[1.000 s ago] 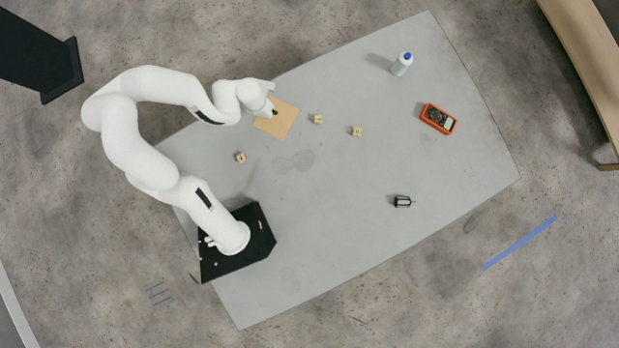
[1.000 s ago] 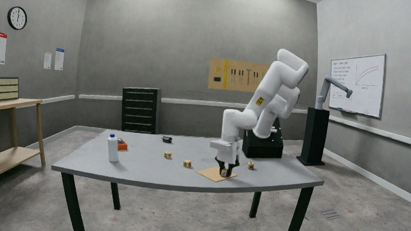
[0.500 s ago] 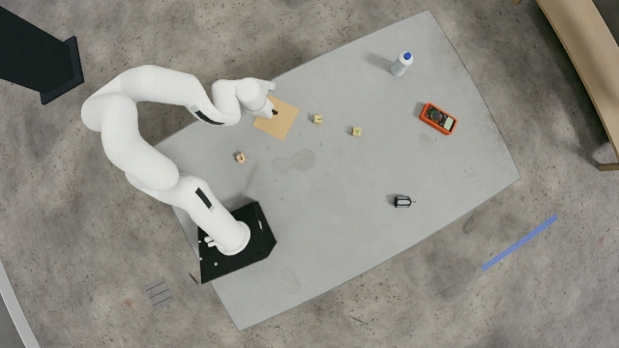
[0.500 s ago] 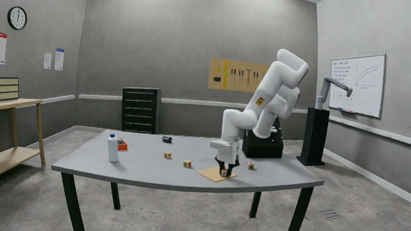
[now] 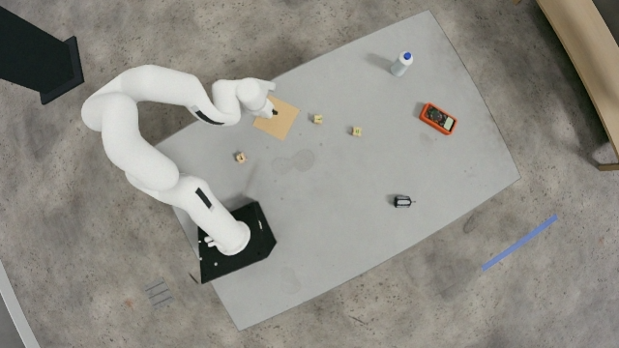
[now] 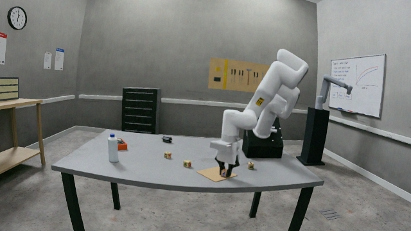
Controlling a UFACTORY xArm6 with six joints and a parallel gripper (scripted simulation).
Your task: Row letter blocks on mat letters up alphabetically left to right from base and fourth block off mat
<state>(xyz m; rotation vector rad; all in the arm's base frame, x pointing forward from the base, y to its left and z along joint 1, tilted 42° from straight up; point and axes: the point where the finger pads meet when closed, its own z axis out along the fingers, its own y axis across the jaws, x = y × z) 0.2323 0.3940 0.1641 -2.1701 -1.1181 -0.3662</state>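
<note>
The tan mat (image 5: 277, 123) lies at the left part of the grey table; it also shows in the side view (image 6: 216, 174). My gripper (image 6: 227, 174) is shut on a small wooden block (image 6: 223, 173) and holds it low on the mat, near its left edge as seen from above (image 5: 272, 112). The arm hides most of this block from above. Three other wooden blocks lie off the mat: one just right of it (image 5: 317, 118), one further right (image 5: 357, 130), and one toward the base (image 5: 240, 157). Their letters are too small to read.
A white bottle with a blue cap (image 5: 401, 63) stands at the far edge. An orange multimeter (image 5: 437, 118) lies to the right. A small black device (image 5: 402, 201) lies near the front right. The black robot base (image 5: 237, 242) sits at the table's near left.
</note>
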